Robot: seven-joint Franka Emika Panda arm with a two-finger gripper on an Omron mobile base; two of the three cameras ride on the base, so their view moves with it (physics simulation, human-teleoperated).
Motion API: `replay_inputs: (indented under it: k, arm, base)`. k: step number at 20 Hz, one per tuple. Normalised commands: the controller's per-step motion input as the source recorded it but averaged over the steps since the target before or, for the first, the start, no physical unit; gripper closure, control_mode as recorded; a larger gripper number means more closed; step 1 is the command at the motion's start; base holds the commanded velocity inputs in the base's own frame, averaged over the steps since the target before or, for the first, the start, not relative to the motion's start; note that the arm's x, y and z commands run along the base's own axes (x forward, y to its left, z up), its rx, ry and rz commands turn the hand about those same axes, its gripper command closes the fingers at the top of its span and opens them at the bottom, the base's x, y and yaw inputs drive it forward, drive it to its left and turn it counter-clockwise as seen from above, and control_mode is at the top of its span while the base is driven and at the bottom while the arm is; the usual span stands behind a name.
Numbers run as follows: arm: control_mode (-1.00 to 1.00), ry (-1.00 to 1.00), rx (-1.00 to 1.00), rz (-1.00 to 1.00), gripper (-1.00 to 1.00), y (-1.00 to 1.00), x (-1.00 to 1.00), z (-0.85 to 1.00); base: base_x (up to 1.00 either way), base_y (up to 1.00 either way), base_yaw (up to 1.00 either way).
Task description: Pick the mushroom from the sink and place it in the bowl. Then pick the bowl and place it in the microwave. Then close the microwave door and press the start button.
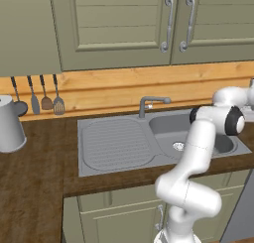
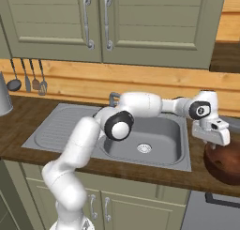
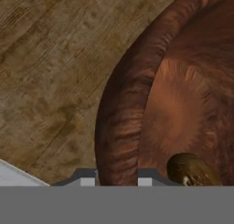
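The dark reddish-brown bowl (image 2: 228, 164) stands on the wooden counter just right of the sink (image 2: 70, 126). My gripper (image 3: 118, 177) reaches down onto its left edge and is shut on the bowl (image 3: 123, 122), with the rim wall between the two fingertips (image 3: 87, 176). The mushroom (image 3: 189, 170), a small brown lump, lies inside the bowl near the gripped rim. In the right base view the white hand (image 2: 213, 130) hangs over the bowl's left edge. The sink basin (image 1: 171, 130) holds nothing but its metal drain ring (image 2: 144, 148).
A curved faucet (image 1: 149, 104) stands behind the sink's ribbed drainboard (image 1: 114, 143). Utensils (image 1: 44, 95) hang on the wooden backsplash, and a white jug (image 1: 10, 123) stands at the far left. Sage green cabinet doors (image 2: 98, 22) hang overhead.
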Motion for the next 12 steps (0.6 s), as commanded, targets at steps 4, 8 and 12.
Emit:
replay_inputs:
  k: [4, 8, 12]
  arm:
    - [-1.0, -0.06, 0.0, 0.23, 1.0, 0.76, -0.36, 0.18]
    - [-1.0, -0.09, 0.0, 0.26, 1.0, 0.72, -0.43, 0.26]
    - [-1.0, -0.11, 0.0, 0.27, 1.0, 0.68, -0.46, 0.36]
  base:
    - [0.0, 0.0, 0.0]
    - [0.0, 0.0, 0.0]
    - [0.0, 0.0, 0.0]
